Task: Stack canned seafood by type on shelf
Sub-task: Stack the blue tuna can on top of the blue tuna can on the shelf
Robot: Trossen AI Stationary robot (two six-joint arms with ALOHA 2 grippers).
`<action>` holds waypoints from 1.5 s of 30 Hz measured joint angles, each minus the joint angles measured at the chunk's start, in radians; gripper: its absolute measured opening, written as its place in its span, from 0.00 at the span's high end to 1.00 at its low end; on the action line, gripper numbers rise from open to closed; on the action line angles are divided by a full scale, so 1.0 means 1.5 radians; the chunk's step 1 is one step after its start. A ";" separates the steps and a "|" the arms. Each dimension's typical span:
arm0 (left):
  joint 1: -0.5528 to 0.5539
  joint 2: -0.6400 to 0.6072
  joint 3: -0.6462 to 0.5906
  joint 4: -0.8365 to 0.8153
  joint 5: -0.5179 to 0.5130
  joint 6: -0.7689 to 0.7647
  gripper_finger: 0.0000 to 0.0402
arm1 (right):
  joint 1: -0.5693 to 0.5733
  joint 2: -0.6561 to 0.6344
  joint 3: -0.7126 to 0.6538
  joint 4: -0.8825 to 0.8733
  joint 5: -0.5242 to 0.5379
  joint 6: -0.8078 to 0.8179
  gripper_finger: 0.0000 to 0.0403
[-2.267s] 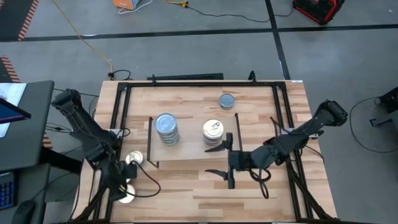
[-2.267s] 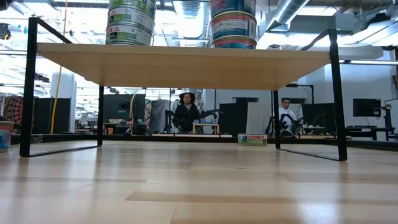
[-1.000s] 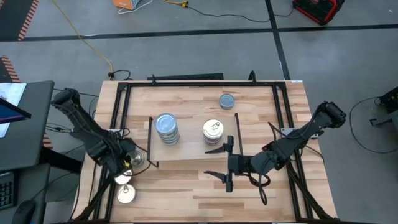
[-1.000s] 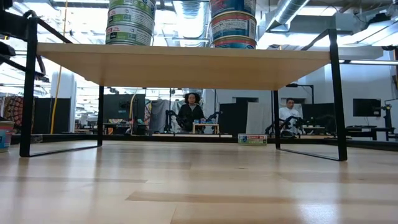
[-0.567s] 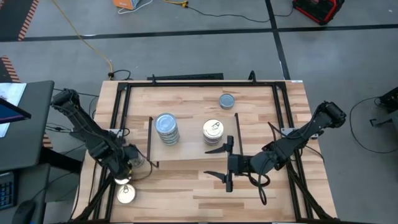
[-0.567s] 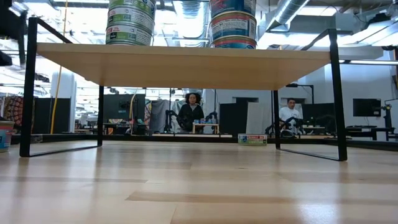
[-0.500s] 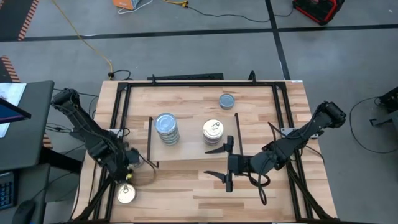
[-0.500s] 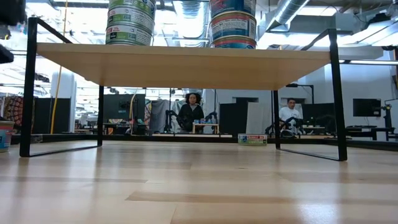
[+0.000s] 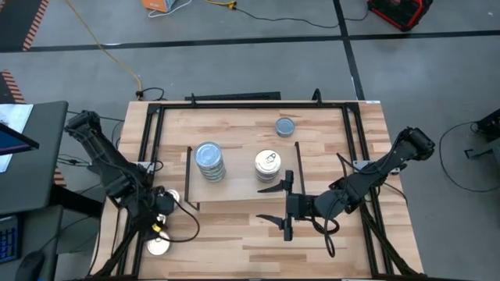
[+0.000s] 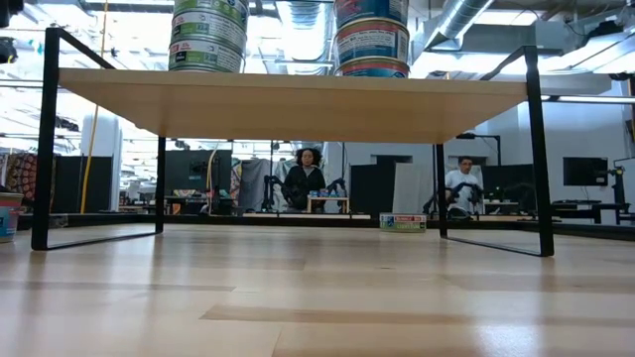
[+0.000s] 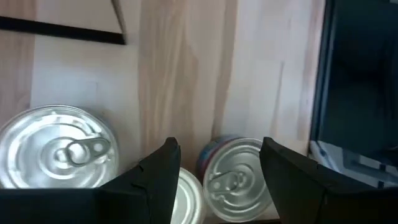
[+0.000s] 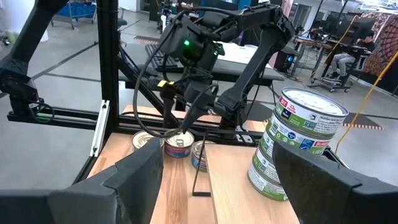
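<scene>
The shelf (image 9: 237,186) carries a stack of blue-grey tins (image 9: 209,161) and a stack of silver pull-tab tins (image 9: 268,165); both stacks stand on its wooden top (image 10: 298,104). A single blue-grey tin (image 9: 286,126) sits on the table behind the shelf. Three silver tins lie at the table's left near corner. My left gripper (image 9: 156,216) hangs open above them; in the left wrist view one tin (image 11: 235,180) shows between its fingers, another (image 11: 59,146) to one side. My right gripper (image 9: 275,204) waits open, high above the shelf's near edge.
A black metal frame (image 9: 152,133) rims the table. The shelf's thin black legs (image 10: 45,139) stand on the tabletop. Two of the loose silver tins (image 9: 170,198) (image 9: 159,247) show beside my left gripper. People sit in the room beyond the table (image 10: 303,183).
My left gripper has moved a short way toward the table's near edge. It was over the silver tin closest to the shelf and is now over the middle one. That first tin shows again. The right arm has kept still.
</scene>
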 joint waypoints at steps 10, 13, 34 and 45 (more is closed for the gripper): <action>-0.035 0.000 0.003 0.000 -0.001 -0.059 0.48 | 0.000 0.000 0.000 0.000 0.000 0.000 0.19; -0.049 0.003 0.003 0.022 -0.002 -0.080 0.48 | 0.000 0.000 0.000 0.000 0.000 0.000 0.19; -0.083 0.213 0.004 0.147 0.131 -0.037 0.48 | 0.000 -0.001 0.000 -0.002 0.000 0.011 0.19; -0.072 0.310 0.008 0.209 0.122 0.102 0.48 | 0.000 -0.001 0.000 -0.001 0.000 0.011 0.19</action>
